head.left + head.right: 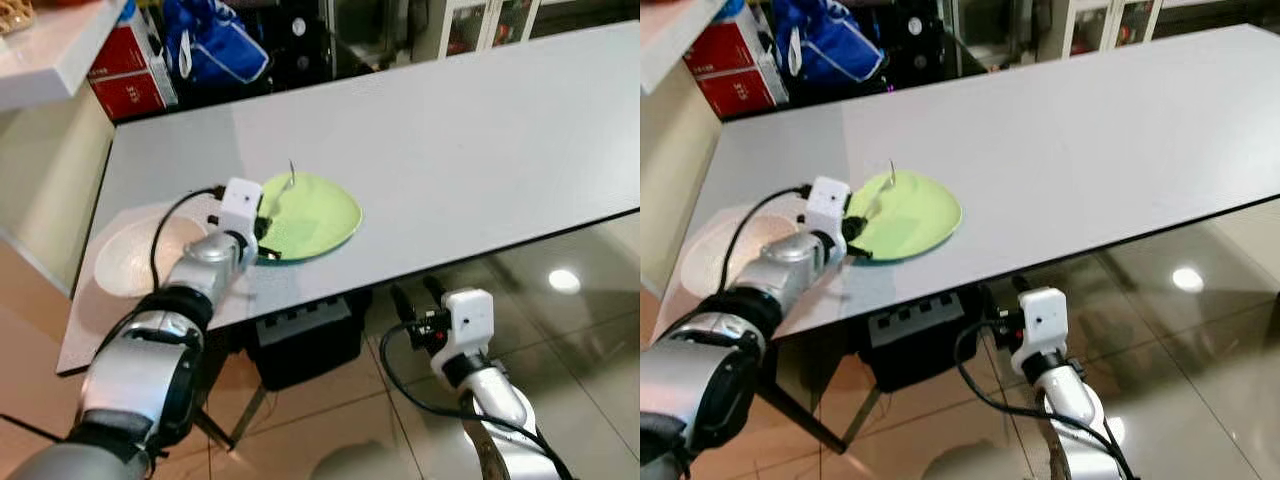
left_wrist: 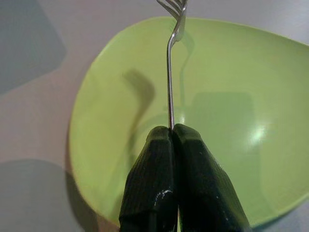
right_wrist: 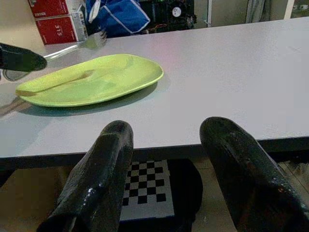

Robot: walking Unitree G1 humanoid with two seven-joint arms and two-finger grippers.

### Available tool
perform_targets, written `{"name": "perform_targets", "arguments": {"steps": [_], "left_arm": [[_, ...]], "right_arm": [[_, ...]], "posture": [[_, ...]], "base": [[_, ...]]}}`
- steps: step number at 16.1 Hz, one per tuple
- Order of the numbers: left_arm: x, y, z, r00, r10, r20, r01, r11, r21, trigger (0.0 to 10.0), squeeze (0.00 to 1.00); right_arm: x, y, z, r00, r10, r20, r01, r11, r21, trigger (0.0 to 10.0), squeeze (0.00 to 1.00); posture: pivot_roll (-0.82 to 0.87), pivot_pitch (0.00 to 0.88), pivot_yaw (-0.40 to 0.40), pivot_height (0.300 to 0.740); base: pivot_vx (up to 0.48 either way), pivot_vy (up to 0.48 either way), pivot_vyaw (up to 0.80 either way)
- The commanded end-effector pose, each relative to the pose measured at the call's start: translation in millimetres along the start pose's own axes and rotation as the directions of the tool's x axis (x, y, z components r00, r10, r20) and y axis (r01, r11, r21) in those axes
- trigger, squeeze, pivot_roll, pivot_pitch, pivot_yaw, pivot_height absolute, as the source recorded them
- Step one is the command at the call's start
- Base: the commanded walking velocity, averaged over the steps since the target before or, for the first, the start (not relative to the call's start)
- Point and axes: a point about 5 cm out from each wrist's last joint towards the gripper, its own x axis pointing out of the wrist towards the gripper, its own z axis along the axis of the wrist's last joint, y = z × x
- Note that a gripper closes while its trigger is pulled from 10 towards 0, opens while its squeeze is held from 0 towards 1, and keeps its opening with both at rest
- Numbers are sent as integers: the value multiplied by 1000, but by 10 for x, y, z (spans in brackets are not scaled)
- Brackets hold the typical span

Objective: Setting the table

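- Left eye view: the left gripper reached over the near edge of the grey table, its fingers at the near rim of a green plate. A thin metal fork rose from those fingers, slanting up over the plate with its tines near the plate's far rim. A pale white bowl lay on the table just to the left of the arm. The right gripper hung below the table's front edge, over the tiled floor.
- Right eye view: the same scene; a red box and a blue bag stood beyond the table's far left corner, and a dark unit with a checkered panel sat under the table.
- Left wrist view: the two black fingers were pressed tightly together on the fork's handle (no gap between them), with the tines pointing away above the green plate.
- Right wrist view: the right gripper's fingers stood wide apart, holding nothing, just below the table edge; the green plate lay on the tabletop beyond them.
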Motion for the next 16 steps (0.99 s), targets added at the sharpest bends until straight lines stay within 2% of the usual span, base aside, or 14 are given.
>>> {"name": "perform_targets", "arguments": {"steps": [1, 10, 12, 13, 16], "left_arm": [[5, 22, 83, 1000, 15, 20, -15, 1000, 17, 0, 0], [41, -113, -10, 1000, -3, -23, 4, 999, 43, 0, 0], [53, -166, -23, 999, -17, -38, 19, 998, 61, 9412, 0], [56, -177, -29, 999, -19, -39, 21, 998, 61, 10000, 0], [61, -197, -24, 999, -20, -40, 23, 998, 63, 10000, 0]], "right_arm": [[-11, 10, -11, 1000, -1, 1, 1, 1000, -1, 10000, 0], [-57, 3, -61, 1000, -2, -8, 2, 1000, -1, 10000, 0], [-47, 19, -6, 1000, -1, 4, 1, 1000, -3, 10000, 0], [-44, 27, 11, 1000, -1, 7, 1, 1000, -2, 10000, 0], [-37, 44, 29, 1000, -4, 8, 4, 1000, 0, 10000, 0]], "posture": [[-49, 0, 138, 740], [-63, 0, 137, 740], [-65, 0, 139, 740], [-66, 0, 141, 740], [-69, 0, 145, 740]], "base": [[0, 0, 0], [0, 0, 0], [0, 0, 0], [0, 0, 0], [0, 0, 0]]}}
